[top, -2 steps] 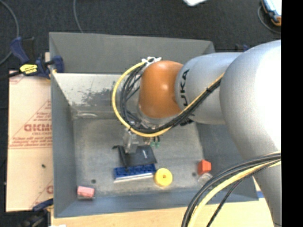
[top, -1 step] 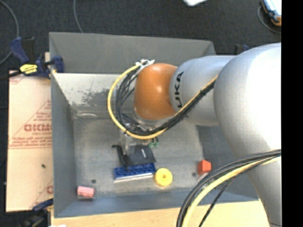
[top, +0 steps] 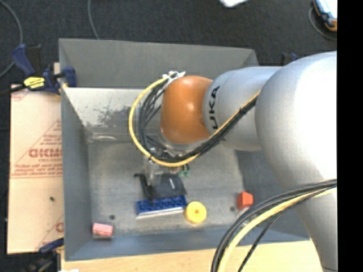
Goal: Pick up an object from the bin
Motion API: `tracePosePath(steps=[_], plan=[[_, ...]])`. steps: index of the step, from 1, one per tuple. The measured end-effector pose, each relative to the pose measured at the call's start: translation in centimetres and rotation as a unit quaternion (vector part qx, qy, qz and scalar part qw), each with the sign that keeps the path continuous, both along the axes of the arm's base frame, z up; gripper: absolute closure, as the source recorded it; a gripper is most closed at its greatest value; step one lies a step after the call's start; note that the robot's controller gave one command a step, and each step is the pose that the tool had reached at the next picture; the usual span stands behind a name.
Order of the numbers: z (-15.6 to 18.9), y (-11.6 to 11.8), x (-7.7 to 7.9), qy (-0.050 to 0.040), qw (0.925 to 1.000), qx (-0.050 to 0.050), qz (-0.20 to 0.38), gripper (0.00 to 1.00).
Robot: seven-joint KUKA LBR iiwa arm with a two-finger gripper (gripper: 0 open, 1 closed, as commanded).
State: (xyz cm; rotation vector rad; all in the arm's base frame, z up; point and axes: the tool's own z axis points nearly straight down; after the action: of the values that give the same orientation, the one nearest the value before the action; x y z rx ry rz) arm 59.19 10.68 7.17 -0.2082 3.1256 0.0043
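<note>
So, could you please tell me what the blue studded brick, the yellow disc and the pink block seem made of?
Blue studded flat brick: likely hard moulded plastic, even colour, rows of studs. Yellow round disc: probably smooth plastic, uniform colour, centre hole. Pink block: matte, perhaps rubber or foam; unclear.

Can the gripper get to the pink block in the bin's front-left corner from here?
Probably yes: the pink block lies alone on bare floor, left of the gripper above the blue brick, though the bin wall close by may crowd it.
</note>
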Motion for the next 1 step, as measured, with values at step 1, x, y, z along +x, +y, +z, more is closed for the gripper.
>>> tracePosePath(steps=[1], plan=[[-0.03,0.07,-0.03,0.0004,1.0,0.001,0.0,0.0]])
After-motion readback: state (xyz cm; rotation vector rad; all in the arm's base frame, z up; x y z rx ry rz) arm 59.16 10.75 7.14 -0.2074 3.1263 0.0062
